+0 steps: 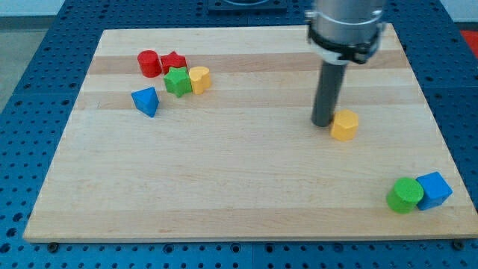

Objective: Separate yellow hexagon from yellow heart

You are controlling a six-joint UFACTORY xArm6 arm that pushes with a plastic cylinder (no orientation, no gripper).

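Observation:
The yellow hexagon [344, 125] lies on the wooden board, right of centre. My tip [323, 122] stands just at its left side, touching or nearly touching it. The yellow heart [199, 78] lies far off at the upper left, pressed against the right side of a green star [178, 81]. The two yellow blocks are far apart.
A red cylinder [149, 63] and a red star [173, 61] sit above the green star. A blue triangle [146, 101] lies below and left of them. A green cylinder [404, 195] and a blue cube [433, 190] sit together at the lower right corner.

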